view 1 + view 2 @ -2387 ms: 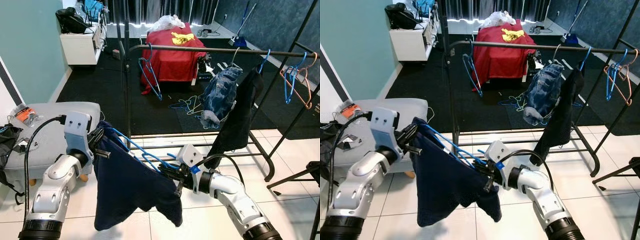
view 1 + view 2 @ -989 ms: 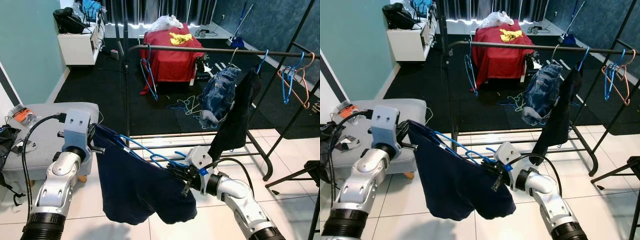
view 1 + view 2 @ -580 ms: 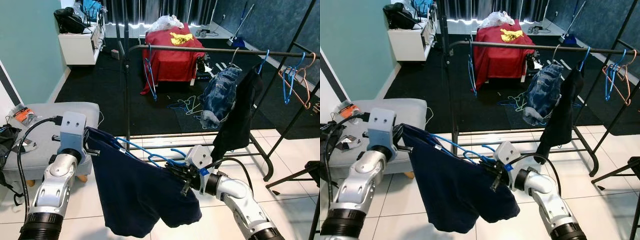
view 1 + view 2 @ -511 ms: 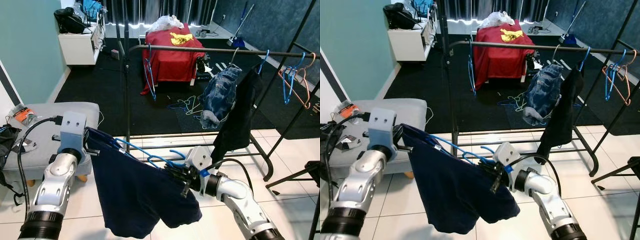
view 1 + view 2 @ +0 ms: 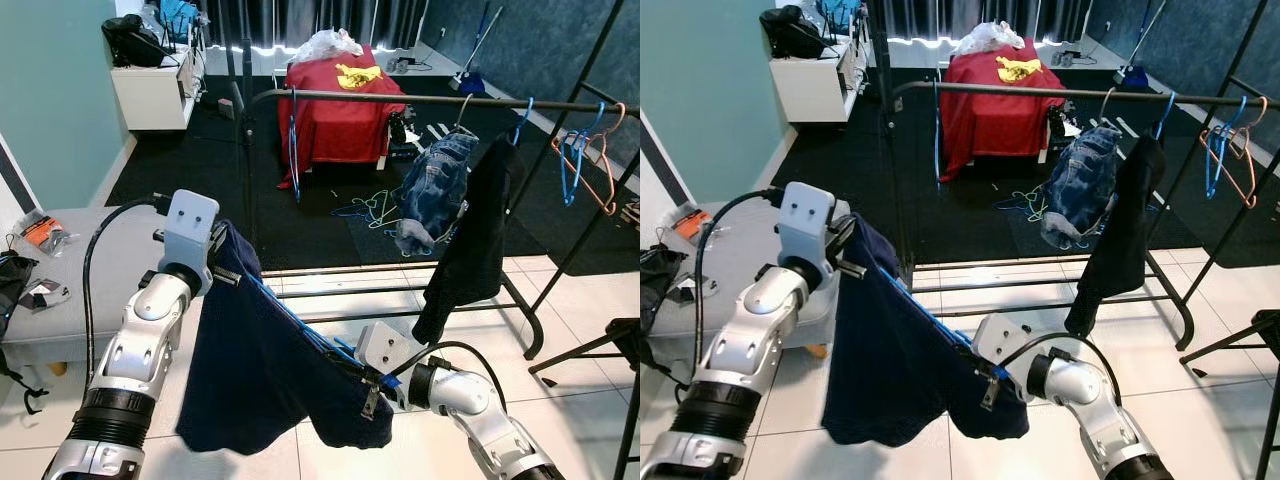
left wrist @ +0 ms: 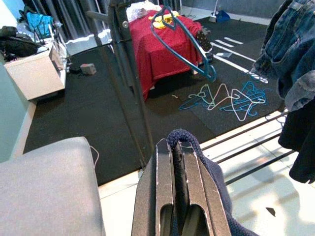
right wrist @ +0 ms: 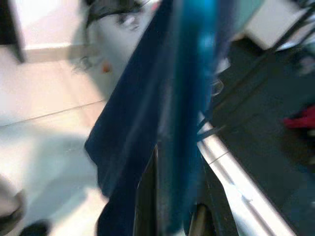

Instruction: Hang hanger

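Note:
A navy garment (image 5: 265,380) hangs stretched between my two grippers, with a blue hanger (image 5: 310,340) running slantwise inside it. My left gripper (image 5: 222,262) is raised at the upper end, shut on a fold of the navy cloth (image 6: 181,142). My right gripper (image 5: 372,385) is low at the other end, shut on the blue hanger (image 7: 189,98); that view is blurred. Behind them runs the black rack bar (image 5: 400,98), with an empty blue hanger (image 5: 292,140), jeans (image 5: 432,195) and a black garment (image 5: 470,235) on it.
A grey padded bench (image 5: 60,290) stands at my left. The rack's low floor bars (image 5: 400,290) lie just ahead. Beyond are a red-draped table (image 5: 335,100) and loose hangers on the dark carpet (image 5: 365,210), and the same rack has blue and orange hangers (image 5: 580,160) at right.
My left gripper has risen and moved toward the rack, while the right gripper has stayed at about the same height. The garment and hanger now slope steeply down to the right.

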`<state>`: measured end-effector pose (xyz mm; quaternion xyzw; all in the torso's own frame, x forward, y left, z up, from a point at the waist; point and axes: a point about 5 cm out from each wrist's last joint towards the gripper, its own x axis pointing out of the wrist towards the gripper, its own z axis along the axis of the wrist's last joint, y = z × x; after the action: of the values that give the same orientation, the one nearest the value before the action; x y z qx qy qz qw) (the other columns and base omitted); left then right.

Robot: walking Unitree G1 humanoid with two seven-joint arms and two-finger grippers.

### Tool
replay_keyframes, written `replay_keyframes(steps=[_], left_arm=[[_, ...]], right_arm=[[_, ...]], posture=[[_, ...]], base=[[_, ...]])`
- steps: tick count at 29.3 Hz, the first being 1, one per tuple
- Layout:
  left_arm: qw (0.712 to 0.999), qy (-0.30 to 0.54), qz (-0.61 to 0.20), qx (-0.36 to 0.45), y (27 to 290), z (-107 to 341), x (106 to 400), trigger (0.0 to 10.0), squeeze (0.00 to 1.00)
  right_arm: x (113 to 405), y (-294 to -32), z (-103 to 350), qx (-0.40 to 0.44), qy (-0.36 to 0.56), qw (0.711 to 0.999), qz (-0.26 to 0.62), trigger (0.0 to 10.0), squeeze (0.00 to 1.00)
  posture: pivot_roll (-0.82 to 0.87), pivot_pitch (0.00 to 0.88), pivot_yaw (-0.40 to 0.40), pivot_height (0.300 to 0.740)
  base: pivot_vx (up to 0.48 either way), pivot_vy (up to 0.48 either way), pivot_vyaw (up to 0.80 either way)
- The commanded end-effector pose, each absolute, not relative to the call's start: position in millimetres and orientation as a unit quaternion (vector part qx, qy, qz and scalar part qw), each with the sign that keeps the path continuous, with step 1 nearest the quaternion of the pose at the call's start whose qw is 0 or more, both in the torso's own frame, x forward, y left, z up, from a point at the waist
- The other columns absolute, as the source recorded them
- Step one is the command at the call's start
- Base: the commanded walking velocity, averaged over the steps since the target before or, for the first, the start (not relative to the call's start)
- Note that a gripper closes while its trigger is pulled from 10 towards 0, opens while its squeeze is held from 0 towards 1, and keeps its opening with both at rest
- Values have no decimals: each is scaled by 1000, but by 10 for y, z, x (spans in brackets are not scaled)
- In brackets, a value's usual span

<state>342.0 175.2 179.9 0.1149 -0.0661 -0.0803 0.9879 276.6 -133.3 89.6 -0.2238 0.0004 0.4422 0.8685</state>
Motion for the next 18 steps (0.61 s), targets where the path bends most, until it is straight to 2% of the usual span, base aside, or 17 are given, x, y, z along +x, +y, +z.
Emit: replay_keyframes(steps=[1,8,14,18], left_arm=[[987,-65,-71,132,1809,1785,3431,0,0],[987,-34,-48,147,1909,1660,3439,0,0],[974,-5,-118,193,1740,1474,3368,0,0],[970,8,-130,203,1701,1402,3342,0,0]], right_arm=[[2808,-1361,1013,-216,-49,885,409,10000,0],[2803,-1316,1178,-199,-120,896,379,10000,0],[2833,-1305,1246,-178,-140,908,354,10000,0],[2885,-1342,1305,-150,-144,921,329,10000,0]], posture=[[-2,4,-20,740],[0,0,-21,740],[0,0,-17,740],[-3,0,-17,740]], base=[[0,0,0],[0,0,0],[0,0,0],[0,0,0]])
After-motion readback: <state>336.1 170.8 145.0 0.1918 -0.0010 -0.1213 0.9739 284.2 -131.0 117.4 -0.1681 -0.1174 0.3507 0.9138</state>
